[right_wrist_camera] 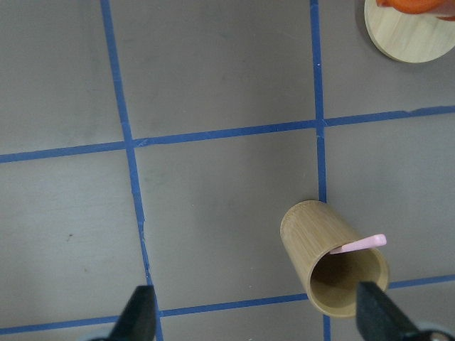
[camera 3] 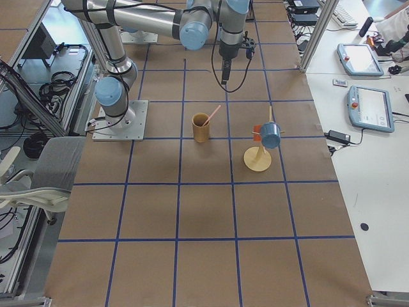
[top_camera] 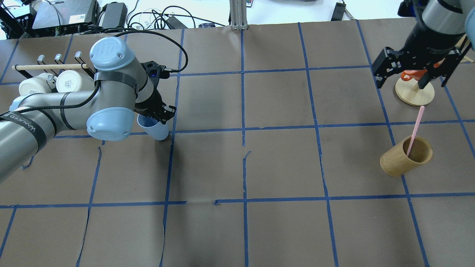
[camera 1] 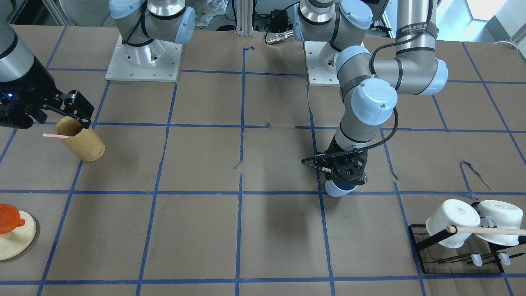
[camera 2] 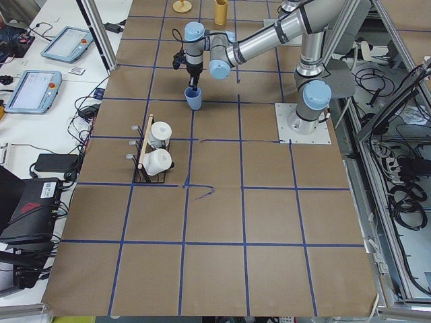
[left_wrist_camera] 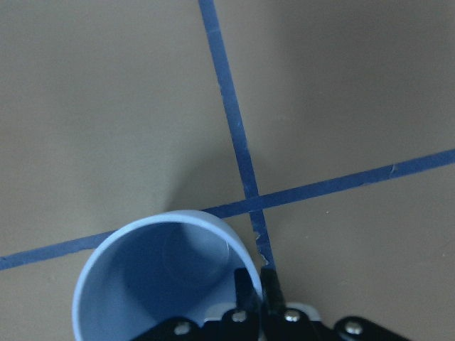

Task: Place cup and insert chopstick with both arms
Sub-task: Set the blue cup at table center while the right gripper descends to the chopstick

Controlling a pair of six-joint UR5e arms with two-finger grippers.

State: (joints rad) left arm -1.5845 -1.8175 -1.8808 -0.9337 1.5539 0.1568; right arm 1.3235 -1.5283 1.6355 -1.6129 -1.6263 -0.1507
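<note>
Where blue-taped brown paper [top_camera: 282,163] lies, left hand [left_wrist_camera: 257,288] pinches cup [left_wrist_camera: 160,280]; right hand [right_wrist_camera: 259,309] spread

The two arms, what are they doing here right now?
The left gripper pinches the rim of an upright blue cup, which is on or just above the table; I cannot tell which. The right gripper hangs open over a bamboo holder and touches nothing. A pink chopstick leans in that holder, not in the cup.
</note>
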